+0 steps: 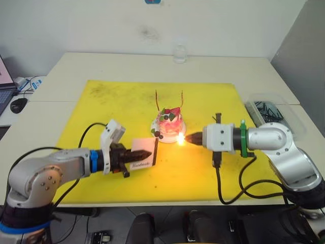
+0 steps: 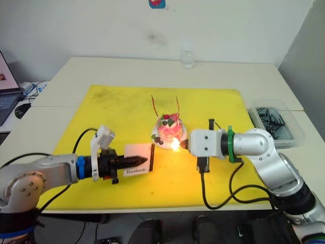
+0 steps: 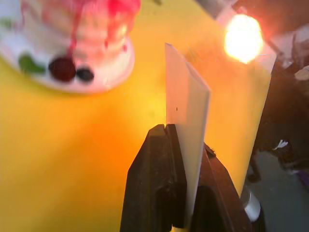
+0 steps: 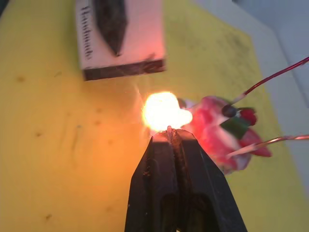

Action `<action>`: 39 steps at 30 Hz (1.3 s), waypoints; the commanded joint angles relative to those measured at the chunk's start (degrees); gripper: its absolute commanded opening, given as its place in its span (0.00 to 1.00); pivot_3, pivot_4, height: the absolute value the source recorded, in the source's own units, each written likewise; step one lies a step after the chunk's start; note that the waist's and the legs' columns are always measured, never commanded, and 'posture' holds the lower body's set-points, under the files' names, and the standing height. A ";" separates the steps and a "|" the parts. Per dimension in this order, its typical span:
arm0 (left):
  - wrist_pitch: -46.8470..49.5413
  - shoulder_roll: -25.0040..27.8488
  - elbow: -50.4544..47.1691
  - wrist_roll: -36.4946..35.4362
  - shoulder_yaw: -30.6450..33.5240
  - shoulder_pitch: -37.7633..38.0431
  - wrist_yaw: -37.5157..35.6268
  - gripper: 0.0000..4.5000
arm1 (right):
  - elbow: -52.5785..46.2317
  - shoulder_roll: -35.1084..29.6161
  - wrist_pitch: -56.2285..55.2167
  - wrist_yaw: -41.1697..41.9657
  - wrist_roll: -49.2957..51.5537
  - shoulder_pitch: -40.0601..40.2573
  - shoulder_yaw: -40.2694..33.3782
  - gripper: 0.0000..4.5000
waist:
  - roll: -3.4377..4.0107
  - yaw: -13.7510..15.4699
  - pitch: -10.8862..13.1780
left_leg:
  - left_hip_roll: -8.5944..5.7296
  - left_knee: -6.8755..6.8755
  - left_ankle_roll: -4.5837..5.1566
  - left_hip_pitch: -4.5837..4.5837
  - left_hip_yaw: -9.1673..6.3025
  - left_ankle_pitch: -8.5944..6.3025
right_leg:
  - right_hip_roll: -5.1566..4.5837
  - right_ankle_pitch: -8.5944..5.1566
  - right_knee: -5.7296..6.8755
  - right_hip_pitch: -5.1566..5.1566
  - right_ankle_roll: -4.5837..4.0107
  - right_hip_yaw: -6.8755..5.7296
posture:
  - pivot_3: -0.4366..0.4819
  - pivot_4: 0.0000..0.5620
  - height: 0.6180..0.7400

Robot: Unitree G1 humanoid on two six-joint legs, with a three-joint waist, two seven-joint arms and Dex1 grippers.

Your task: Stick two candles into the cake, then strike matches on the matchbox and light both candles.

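Observation:
The pink-and-white cake (image 1: 169, 122) stands on its white plate (image 1: 180, 127) mid-mat, with two thin reddish candles (image 1: 157, 99) (image 1: 182, 98) upright in it, unlit. My left gripper (image 1: 148, 152) is shut on the white "Handmade" matchbox (image 1: 143, 154), held on edge just left of the cake, black strip (image 1: 155, 150) toward the cake. My right gripper (image 1: 189, 138) is shut on a burning match; its bright flame (image 1: 180, 138) flares beside the plate's right front, between matchbox and gripper. In the right wrist view the flame (image 4: 164, 111) sits at the fingertips, matchbox (image 4: 120, 38) beyond.
A yellow mat (image 1: 111, 101) covers the table's middle. A clear tray (image 1: 269, 112) of dark sticks sits at the right edge. A clear glass (image 1: 179, 53) stands at the far side. A laptop and mouse (image 1: 18, 104) lie far left.

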 commanded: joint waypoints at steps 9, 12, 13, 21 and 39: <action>-7.33 -1.85 0.67 6.58 -5.52 0.82 -4.00 0.00 | 13.06 14.34 0.27 -13.82 -9.63 -15.68 5.79 0.01 | -0.01 0.36 -0.01 | -0.06 0.04 0.02 -0.05 0.11 0.00 | -0.11 0.04 -0.06 0.01 -0.05 0.05 | 0.48 0.27 1.00; -7.51 -2.68 1.09 7.22 -6.15 -0.03 -4.29 0.00 | 18.20 16.01 -3.20 -16.81 -13.25 -17.89 6.91 0.01 | 0.00 0.49 0.00 | -0.07 0.02 0.02 -0.09 0.09 0.00 | -0.10 0.02 -0.06 -0.01 -0.06 0.03 | 0.48 0.27 1.00; -7.55 -2.85 1.17 7.36 -6.27 -0.22 -4.42 0.00 | 19.62 16.23 -4.33 -17.50 -14.21 -18.44 7.09 0.01 | 0.00 0.51 0.00 | -0.07 0.02 0.02 -0.09 0.11 0.00 | -0.10 0.02 -0.06 -0.03 -0.06 0.04 | 0.48 0.27 1.00; -7.62 -3.90 1.47 8.37 -6.61 -0.92 -5.20 0.00 | 23.80 16.94 -8.88 -18.90 -17.63 -19.19 7.05 0.01 | 0.00 0.73 0.00 | -0.09 0.04 0.03 -0.09 0.10 0.00 | -0.10 0.04 -0.05 -0.01 -0.03 0.04 | 0.48 0.27 1.00; 0.92 -1.35 4.81 -2.28 2.76 -4.79 -8.59 0.00 | 19.30 16.87 -3.85 -16.47 -17.47 -17.97 5.36 0.01 | 0.00 0.67 0.00 | -0.04 0.04 0.03 -0.09 0.04 0.00 | -0.08 0.04 -0.02 -0.02 -0.03 -0.02 | 0.48 0.27 1.00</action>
